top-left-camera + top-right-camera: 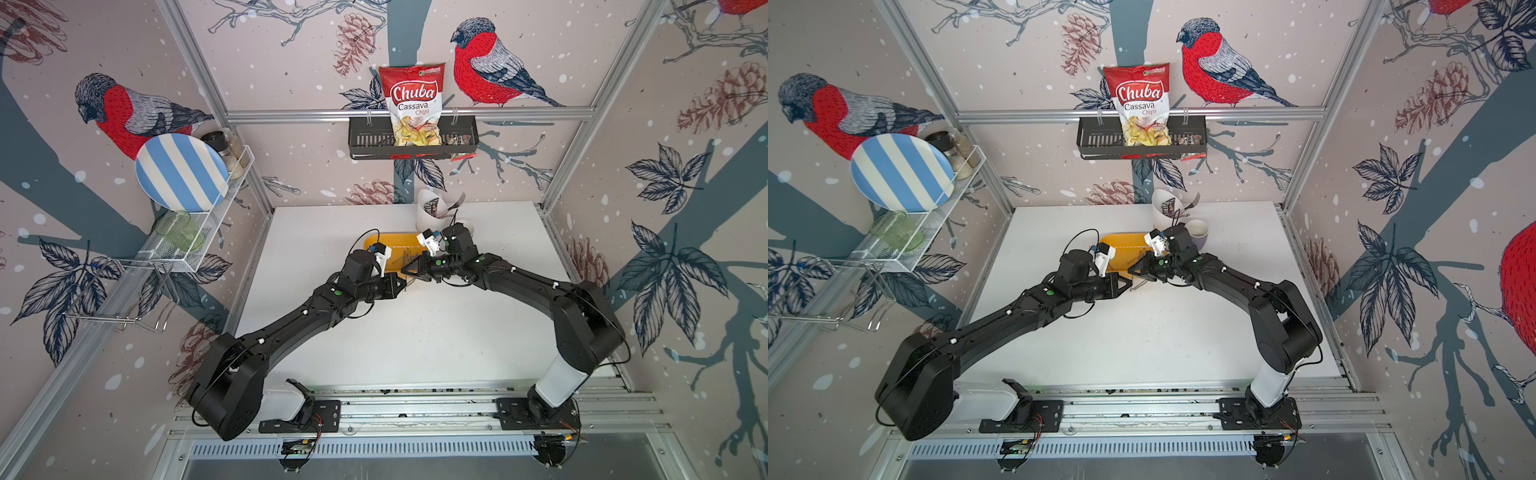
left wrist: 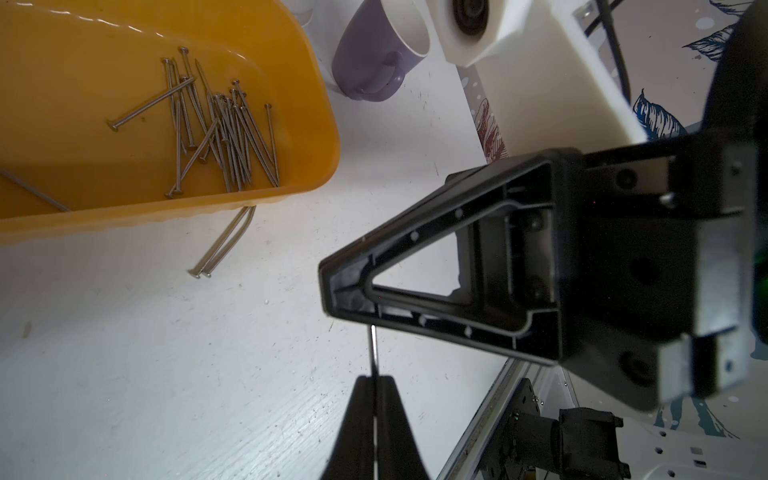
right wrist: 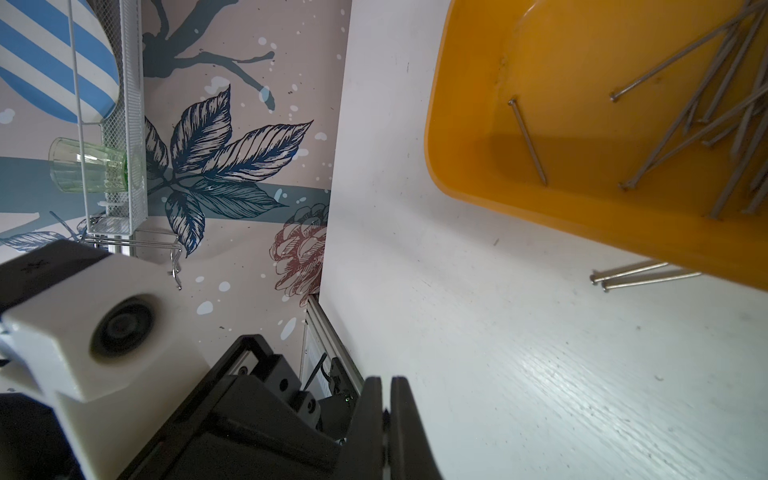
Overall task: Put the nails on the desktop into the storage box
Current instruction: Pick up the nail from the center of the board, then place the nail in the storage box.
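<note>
Nearest the robot, the left gripper (image 2: 375, 382) has its fingers pressed narrow on 1 held nail (image 2: 373, 353), which stands up out of the pinch, clear of the desktop (image 2: 166, 353). The nail's free end runs up to the lower edge of the right gripper (image 2: 338, 291), close to its tip. In the right wrist view that gripper's fingers (image 3: 407, 424) stand together with only a slit between them. Whether the nail's end sits in that slit is hidden, so I cannot tell if both hold it. In both top views the 2 grippers meet tip to tip just off the near rim of the storage box (image 1: 395, 243).

I read this as a hand-over or re-grip of 1 nail, between pick and drop.

Just beyond, 2 loose nails (image 2: 216, 253) lie side by side on the desktop, their points tucked under the box's near rim. Inside the box a pile of nails (image 2: 220, 133), some 20, lies toward 1 end. Behind the box stand a purple mug (image 2: 365, 70) and a white cutlery holder (image 1: 428, 208).

Next, only 1 gripper should keep the nail. The other must let go before the arms part, or the nail may twist out and fall. The holder then carries it over the rim and releases it low over the box floor. The 2 loose nails likely need drawing out from under the rim before fingers can close round them.
</note>
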